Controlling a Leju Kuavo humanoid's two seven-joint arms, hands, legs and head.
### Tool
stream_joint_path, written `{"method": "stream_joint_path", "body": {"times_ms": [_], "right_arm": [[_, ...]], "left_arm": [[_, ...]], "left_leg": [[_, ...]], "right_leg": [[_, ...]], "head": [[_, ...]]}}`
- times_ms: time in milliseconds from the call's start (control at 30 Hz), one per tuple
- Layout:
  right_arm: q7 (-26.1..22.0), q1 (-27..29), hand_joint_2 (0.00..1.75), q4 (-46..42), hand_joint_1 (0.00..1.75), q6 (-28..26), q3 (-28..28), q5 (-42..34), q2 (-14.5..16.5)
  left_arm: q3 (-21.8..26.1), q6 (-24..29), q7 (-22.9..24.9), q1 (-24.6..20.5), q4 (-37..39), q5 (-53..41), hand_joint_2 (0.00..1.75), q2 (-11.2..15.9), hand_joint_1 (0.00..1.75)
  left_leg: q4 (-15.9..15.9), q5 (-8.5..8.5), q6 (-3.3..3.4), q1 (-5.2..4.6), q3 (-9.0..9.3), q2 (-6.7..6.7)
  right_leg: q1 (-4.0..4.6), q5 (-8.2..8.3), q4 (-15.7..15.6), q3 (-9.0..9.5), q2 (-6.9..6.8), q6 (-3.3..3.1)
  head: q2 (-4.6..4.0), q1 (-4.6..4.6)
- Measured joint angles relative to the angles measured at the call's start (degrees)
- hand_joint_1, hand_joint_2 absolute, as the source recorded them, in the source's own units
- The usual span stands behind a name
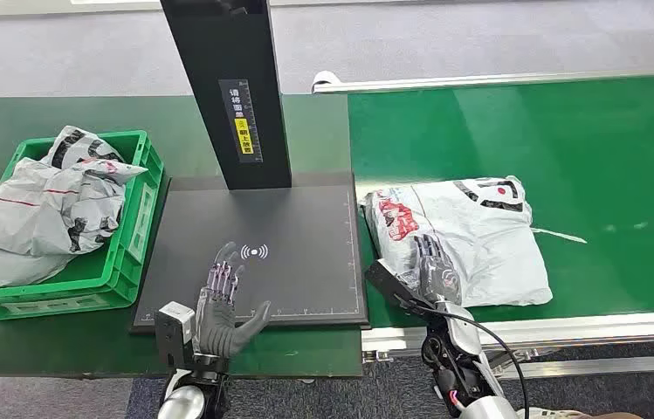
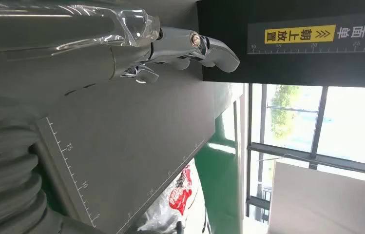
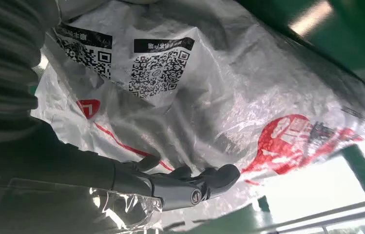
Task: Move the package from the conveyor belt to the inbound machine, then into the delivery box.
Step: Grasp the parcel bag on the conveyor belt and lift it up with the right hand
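Nearest the head camera, the left hand point(image 1: 223, 301) hovers over the near edge of the dark scanner plate point(image 1: 306, 218), fingers spread apart and holding nothing. The left wrist view shows the same hand point(image 2: 170, 48) from behind, its metal fingers extended above the plate's ruler marks, with numbers 10 and 15 readable.

At far left a green crate point(image 1: 135, 223) holds crumpled grey mail bags point(image 1: 44, 205). Next comes the scanner plate with a white wireless symbol, and a black post point(image 1: 231, 87) rising from its back edge. The post carries a scale and a yellow label in Chinese characters, which the left wrist view shows closer as a yellow strip point(image 2: 299, 34).

To the right, on the green conveyor belt point(image 1: 611, 157), lies the package point(image 1: 480, 240), a grey plastic mail bag with red and black print. The right hand point(image 1: 432, 262) rests on its near left part, fingers laid flat on the plastic; whether they grip it I cannot tell. The right wrist view adds two QR codes point(image 3: 161, 70) and a red logo on the bag, with the thumb point(image 3: 204, 183) touching the plastic.
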Motion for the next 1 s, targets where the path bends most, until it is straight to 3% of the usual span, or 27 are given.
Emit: {"method": "stream_joint_path", "body": {"times_ms": [100, 233, 1000], "right_arm": [[0.12, -0.69, 1.75, 1.74, 0.00, 0.20, -0.20, 0.08, 0.00], [0.10, -1.37, 1.75, 4.16, 1.75, 0.61, -0.62, -0.29, 0.02], [-4.38, -3.60, 1.75, 5.94, 1.75, 3.78, -2.54, -1.46, 1.17]], "left_arm": [[0.00, 0.04, 0.00, -0.20, 0.21, 0.06, 1.75, 0.00, 0.00], [0.00, 0.11, 0.00, -0.37, 0.60, 0.17, 1.75, 0.00, 0.00], [0.05, 1.29, -0.68, -1.30, 2.07, 1.19, 1.75, 0.40, 0.00]], "left_leg": [[0.00, 0.00, 0.00, 0.00, 0.00, -0.01], [0.00, 0.00, 0.00, 0.00, -0.01, -0.01], [0.00, 0.00, 0.00, 0.00, 0.03, -0.02]], "right_leg": [[0.00, 0.00, 0.00, 0.00, 0.00, 0.00], [0.00, 0.00, 0.00, 0.00, 0.00, 0.00], [0.00, 0.00, 0.00, 0.04, 0.00, 0.00]], "head": [[0.00, -0.01], [0.00, -0.01], [0.00, -0.01]]}}
